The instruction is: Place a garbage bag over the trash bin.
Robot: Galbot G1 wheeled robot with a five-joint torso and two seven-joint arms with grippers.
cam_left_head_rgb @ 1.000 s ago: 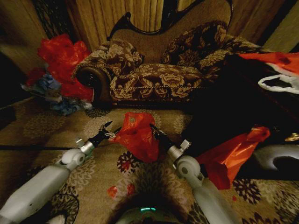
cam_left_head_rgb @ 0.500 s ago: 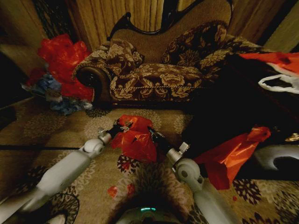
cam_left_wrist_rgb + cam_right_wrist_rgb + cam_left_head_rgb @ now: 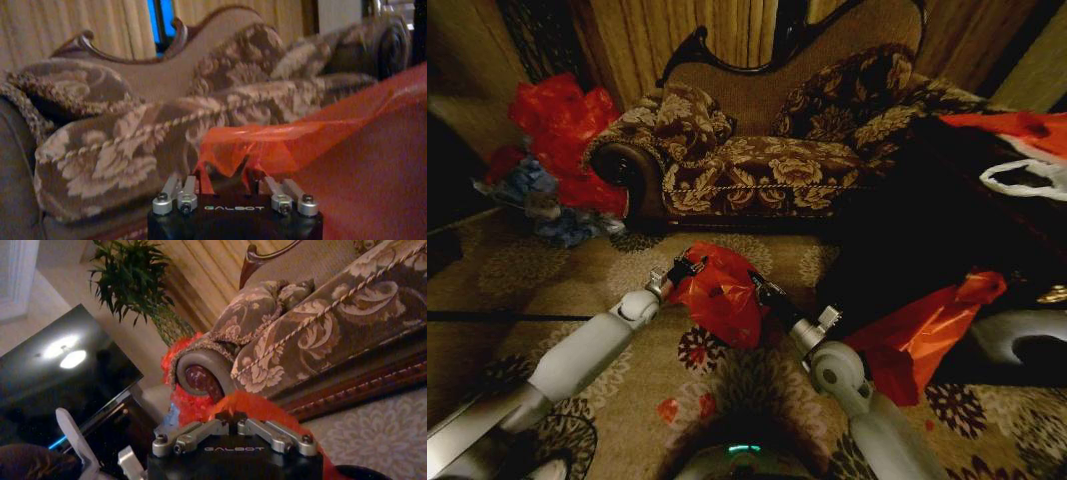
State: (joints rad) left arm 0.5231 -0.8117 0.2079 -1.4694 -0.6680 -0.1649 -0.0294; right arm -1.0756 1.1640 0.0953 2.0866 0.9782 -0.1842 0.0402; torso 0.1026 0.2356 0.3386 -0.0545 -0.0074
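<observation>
Crinkly bright-red plastic, the garbage bag (image 3: 720, 297), hangs above the patterned carpet (image 3: 757, 385) in front of the floral sofa (image 3: 767, 150), between the two arms in the head view. On the far left a heap of red plastic (image 3: 562, 135) lies beside the sofa's rolled armrest. The left end effector (image 3: 683, 269) is at the bag's upper left edge; in the left wrist view its fingers (image 3: 201, 172) are still about half open with a fold of the red film between them, so it is closing on the bag (image 3: 320, 150) but not yet gripping it. The bag's body sags down and to the right from there. The right end effector (image 3: 757, 287) is pressed against the bag's right side; in the right wrist view the right end effector (image 3: 231, 418) has its fingers drawn together on a bunch of the red plastic (image 3: 267, 412), closed on the bag. Farther right, a larger smooth red-orange bag (image 3: 922, 335) lies on the floor beside the right arm, and a grey curved object (image 3: 1017, 340) with a dark hole sits at the right edge.
</observation>
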